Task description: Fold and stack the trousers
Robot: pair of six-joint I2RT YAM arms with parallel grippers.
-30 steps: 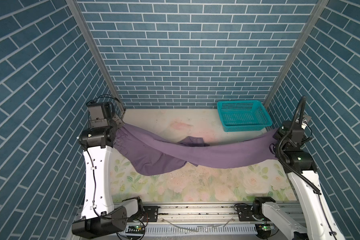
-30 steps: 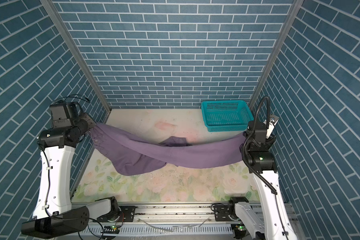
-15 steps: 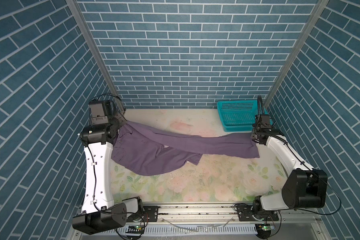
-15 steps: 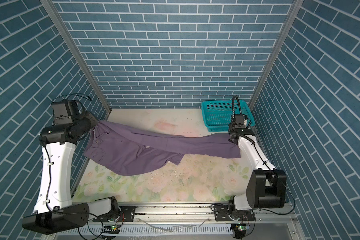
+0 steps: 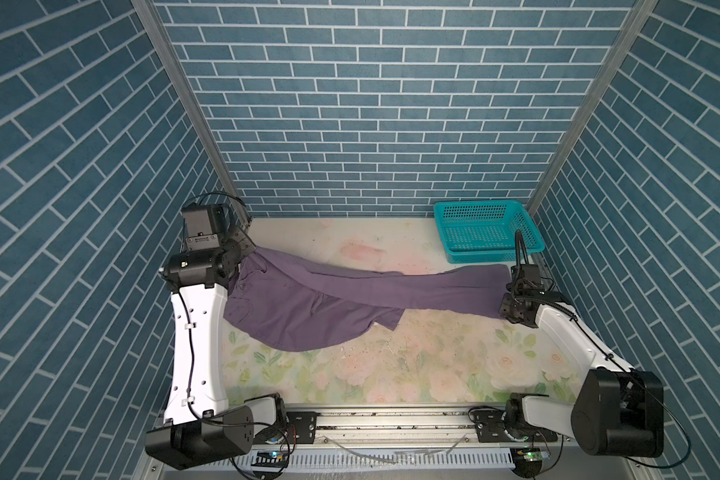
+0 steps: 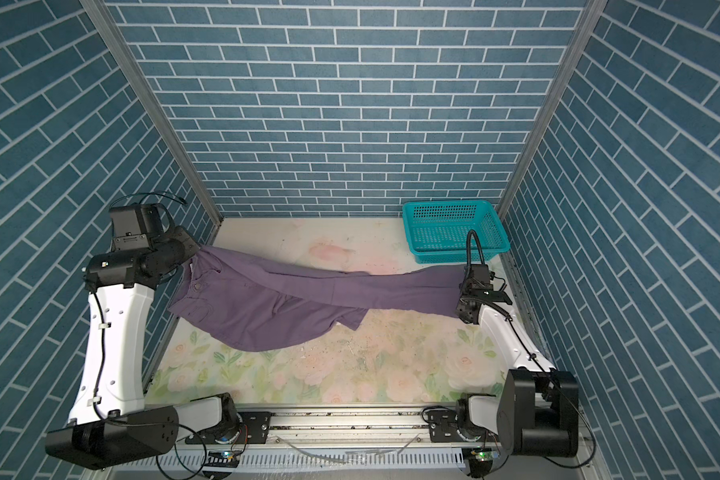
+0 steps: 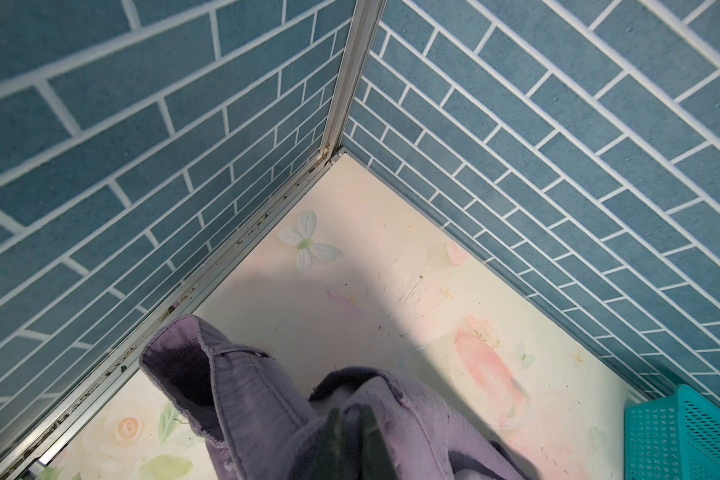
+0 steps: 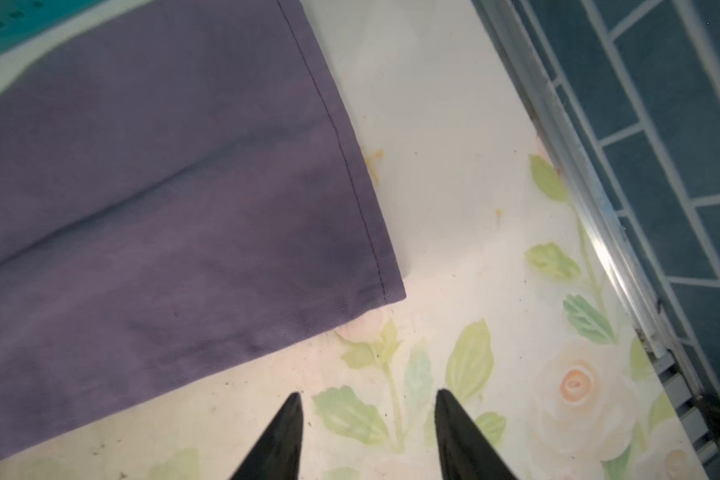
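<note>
Purple trousers (image 6: 267, 307) spread across table (image 6: 391, 365) (waistband raised at left), basket (image 6: 454, 249) behind

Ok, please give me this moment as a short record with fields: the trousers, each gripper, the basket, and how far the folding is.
trousers: purple, spread across the table, waist at the left, one leg stretched out to the right
left gripper: shut on the trousers at the waistband, which is lifted off the table
right gripper: open, holds nothing, over bare table beside the leg hem
basket: teal, far right corner, nothing seen inside
folding: not yet done; the second leg lies bunched near the middle
</note>
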